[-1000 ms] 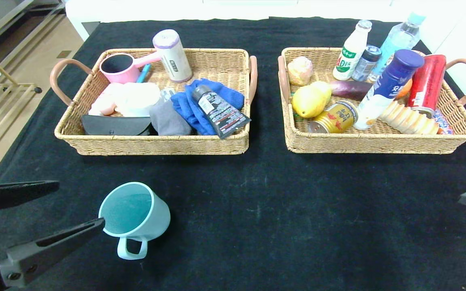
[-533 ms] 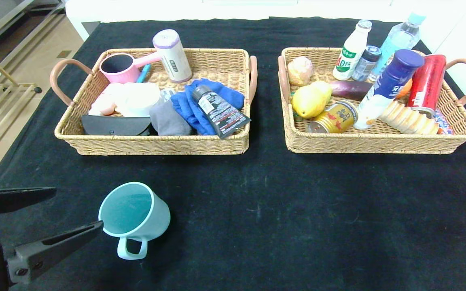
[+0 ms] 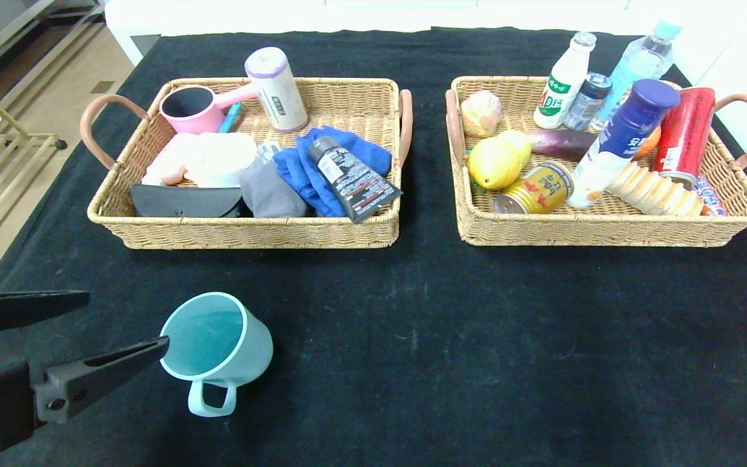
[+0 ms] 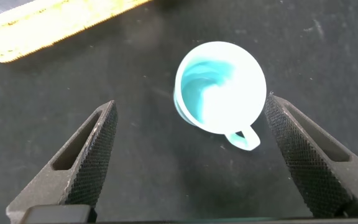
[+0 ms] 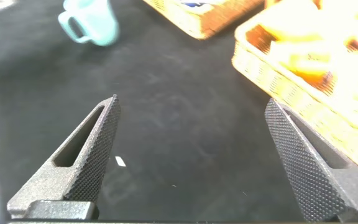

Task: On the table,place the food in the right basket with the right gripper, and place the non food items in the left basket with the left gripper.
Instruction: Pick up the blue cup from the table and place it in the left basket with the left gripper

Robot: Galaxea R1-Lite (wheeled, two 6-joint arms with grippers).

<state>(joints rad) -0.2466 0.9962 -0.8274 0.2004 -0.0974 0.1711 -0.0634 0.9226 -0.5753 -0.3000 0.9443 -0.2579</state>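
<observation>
**Last item on the cloth: the mug waits for the left claw**

Black cloth covers the whole table (image 3: pixel 412 363), and nearly everything has been sorted off it. Nearest the robot, the left gripper (image 3: pixel 124 321) hangs low at the near left corner, jaws spread wide and holding nothing, its inner fingertip just beside the rim of the teal mug (image 3: pixel 218 347). That mug stands upright, mouth facing up, handle pointing toward the robot. In the left wrist view the mug (image 4: pixel 221 87) sits ahead of and between the two open fingers (image 4: pixel 89 155), not yet inside them.

Over at the near right edge, the right gripper (image 5: pixel 191 155) is barely in view from the head camera, also wide open and empty, hovering over bare cloth with nothing to do.

My read: the mug is non-food, so this one is the left arm's job. Best approach is to advance until the fingers straddle the body, not the handle, then close across the wall near the rim.

Farther back, the left basket (image 3: pixel 250 233) holds cloths, a tube and a pink scoop; free space looks tight. Beside it, the right basket (image 3: pixel 607 230) carries the bottles, cans and fruit.
</observation>
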